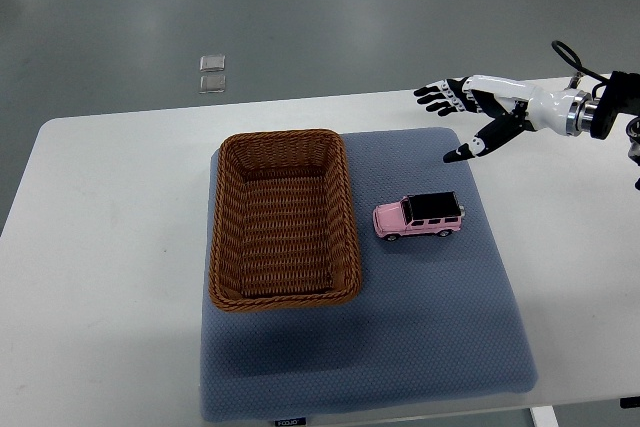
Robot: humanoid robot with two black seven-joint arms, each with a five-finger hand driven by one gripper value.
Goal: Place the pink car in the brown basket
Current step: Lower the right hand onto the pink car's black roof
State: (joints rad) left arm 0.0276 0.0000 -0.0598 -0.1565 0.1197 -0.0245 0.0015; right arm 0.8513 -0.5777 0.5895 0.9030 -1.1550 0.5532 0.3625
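1. The white worktop (90, 247) has a rounded far left corner; its left and far sides and part of the near edge show, while the right side is cut off by the frame.
2. A blue-grey mat (420, 327) covers the middle of the worktop, with bare white margins on its left and right.
3. The brown basket (284, 219) sits on the left part of the mat, its left rim close to the mat's left edge; it holds nothing.
4. The pink car (419, 216), black-roofed, stands on the mat just right of the basket, apart from its rim, nose pointing left.
5. Open mat lies near and right of the car.
6. The right hand (468, 115) hovers at the mat's far right corner, fingers spread and released, holding nothing, well apart from the car.
7. A small label on the mat's near edge is too small to read.
8. Two clear squares (212, 74) lie on the grey floor beyond the worktop.
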